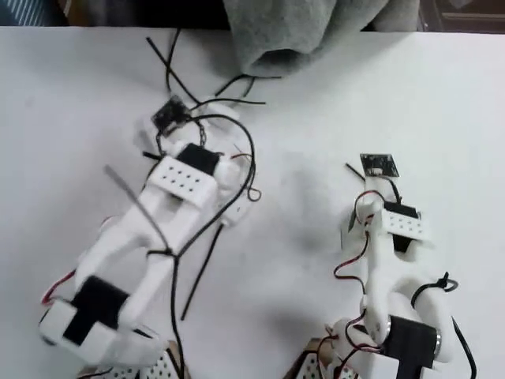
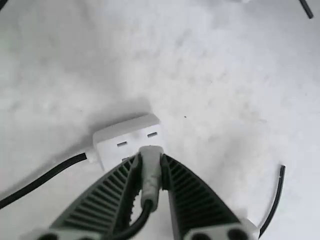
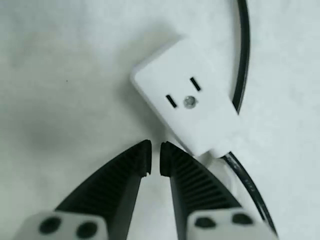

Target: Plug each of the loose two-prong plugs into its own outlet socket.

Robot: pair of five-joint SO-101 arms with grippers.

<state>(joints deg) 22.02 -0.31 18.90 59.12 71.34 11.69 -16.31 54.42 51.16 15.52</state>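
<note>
In the left wrist view my left gripper (image 2: 149, 160) is shut on a white two-prong plug (image 2: 150, 169) whose black cord trails back between the fingers. The plug's front end touches a white outlet block (image 2: 125, 137) with two slots showing on its top face; a black cord leaves that block's side. In the right wrist view my right gripper (image 3: 155, 159) is shut with nothing between its fingertips, just short of a second white outlet socket (image 3: 186, 100) that lies flat with two slots and a round hole facing up. A black cord (image 3: 243, 65) curves around it.
From above, the left arm (image 1: 185, 178) and the right arm (image 1: 387, 225) stand over the white table (image 1: 316, 181). Black cords (image 1: 197, 272) loop around the left arm. A grey cloth (image 1: 300, 31) lies over the far edge.
</note>
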